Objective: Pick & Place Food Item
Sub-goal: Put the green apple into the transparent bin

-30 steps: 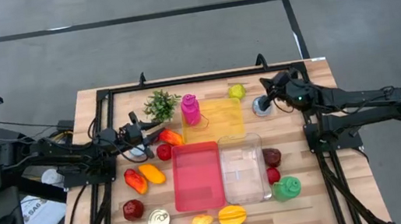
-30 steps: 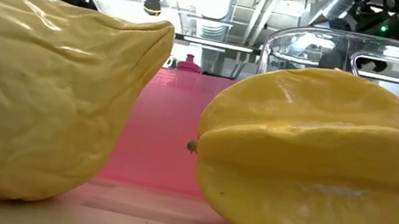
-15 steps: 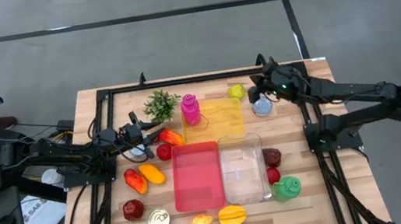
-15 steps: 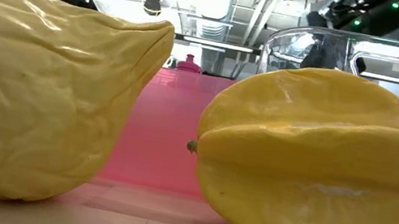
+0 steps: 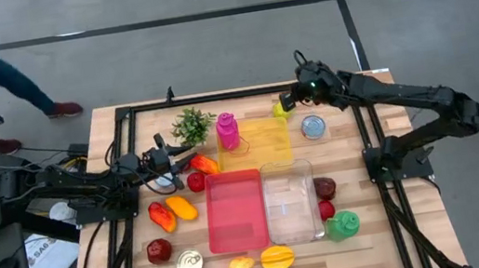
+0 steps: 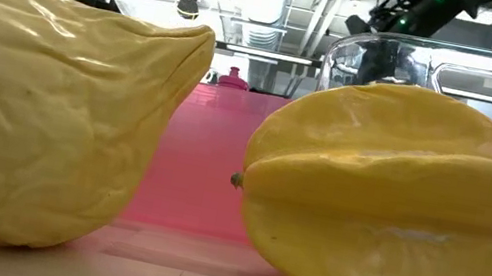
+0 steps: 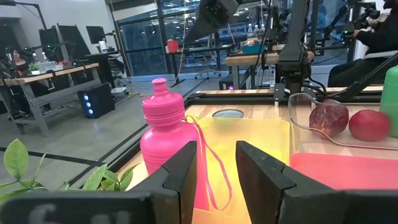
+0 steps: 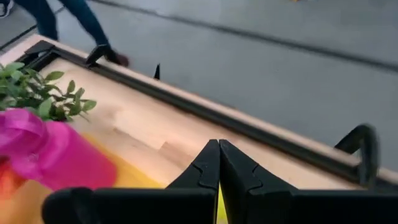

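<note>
The right pincer (image 5: 289,101), fully closed on nothing, has been swung from the small tin (image 5: 313,126) to above the green fruit (image 5: 283,109) at the tabletop's (image 5: 397,253) far edge, so no pickup is judged begun, while the left pincer (image 7: 214,163), slightly parted and empty, is shown by its wrist view and the high view.

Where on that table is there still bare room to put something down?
Bare wood shows along the far edge between the green plant and the table's left corner, and right of the small tin. The pink tray lies empty. Fruit crowds the left side and near edge.
</note>
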### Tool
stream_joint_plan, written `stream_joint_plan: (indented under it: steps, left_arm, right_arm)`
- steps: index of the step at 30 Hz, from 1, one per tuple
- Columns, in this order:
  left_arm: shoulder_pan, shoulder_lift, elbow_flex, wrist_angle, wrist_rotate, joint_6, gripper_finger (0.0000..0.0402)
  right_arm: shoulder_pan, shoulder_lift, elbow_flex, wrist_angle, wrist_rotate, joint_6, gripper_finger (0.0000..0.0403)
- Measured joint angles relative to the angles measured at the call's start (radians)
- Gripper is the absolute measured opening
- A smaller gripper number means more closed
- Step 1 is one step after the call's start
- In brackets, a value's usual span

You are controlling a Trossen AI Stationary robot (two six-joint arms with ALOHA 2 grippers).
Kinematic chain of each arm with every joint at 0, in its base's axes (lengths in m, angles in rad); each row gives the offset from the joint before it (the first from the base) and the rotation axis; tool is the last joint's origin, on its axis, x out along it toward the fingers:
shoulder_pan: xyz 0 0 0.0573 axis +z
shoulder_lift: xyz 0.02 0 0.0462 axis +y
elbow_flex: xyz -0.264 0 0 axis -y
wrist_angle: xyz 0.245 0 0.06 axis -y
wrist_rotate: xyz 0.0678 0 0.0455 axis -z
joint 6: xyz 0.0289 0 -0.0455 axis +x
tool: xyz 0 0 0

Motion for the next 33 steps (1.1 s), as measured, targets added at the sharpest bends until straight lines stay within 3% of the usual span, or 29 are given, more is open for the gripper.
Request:
stream_joint_plan:
  steps: [9, 15, 21, 28, 33]
  left_arm:
    - [0.000, 0.000, 0.000, 0.000, 0.000, 0.000, 0.0099]
    - [0.000, 0.000, 0.000, 0.000, 0.000, -0.001, 0.0099]
    - [0.000, 0.000, 0.000, 0.000, 0.000, -0.001, 0.0099]
    - [0.000, 0.000, 0.000, 0.000, 0.000, -0.001, 0.0099]
    - [0.000, 0.000, 0.000, 0.000, 0.000, -0.001, 0.0099]
  right_arm:
    - [-0.104, 0.093, 0.107, -0.108, -0.251, -0.100, 0.0000]
    - [-0.158, 0.101, 0.115, -0.115, -0.275, -0.118, 0.0014]
    - [-0.196, 0.100, 0.115, -0.151, -0.274, -0.186, 0.0089]
    - [-0.201, 0.100, 0.115, -0.148, -0.262, -0.198, 0.0218]
    - [-0.200, 0.100, 0.115, -0.144, -0.172, -0.193, 0.0292]
